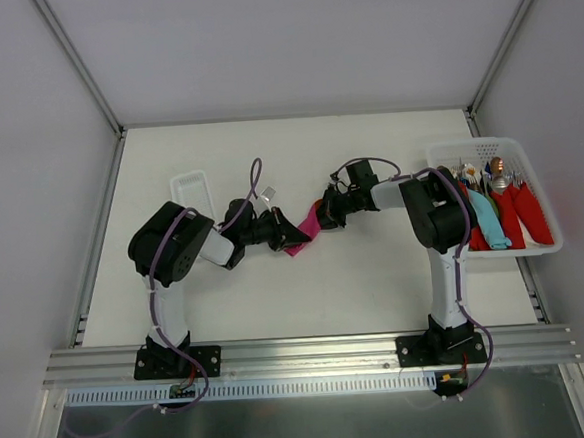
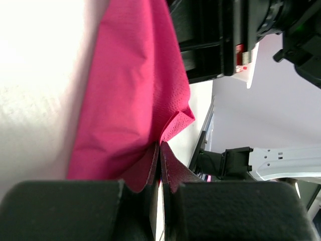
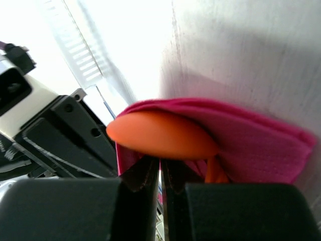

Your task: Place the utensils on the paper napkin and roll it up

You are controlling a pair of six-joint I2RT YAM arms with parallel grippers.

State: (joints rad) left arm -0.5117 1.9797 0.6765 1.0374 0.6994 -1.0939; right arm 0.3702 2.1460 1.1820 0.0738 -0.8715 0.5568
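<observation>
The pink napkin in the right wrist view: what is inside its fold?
The round orange spoon bowl sticks out of the folded napkin, and a small orange piece shows below it. The rest of the utensils is covered by the paper.

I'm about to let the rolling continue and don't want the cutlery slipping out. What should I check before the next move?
1. Left gripper shut on the paper napkin: ok, the sheet is pinched between its fingers.
2. Right gripper shut on the napkin: ok.
3. Spoon covered by the napkin: not ok, its round bowl sticks out of the fold.
4. Fork inside the fold: cannot tell; only an orange sliver shows beneath the spoon.
5. Napkin rolled tight: not ok, it looks loosely folded over, not a roll yet.
</observation>
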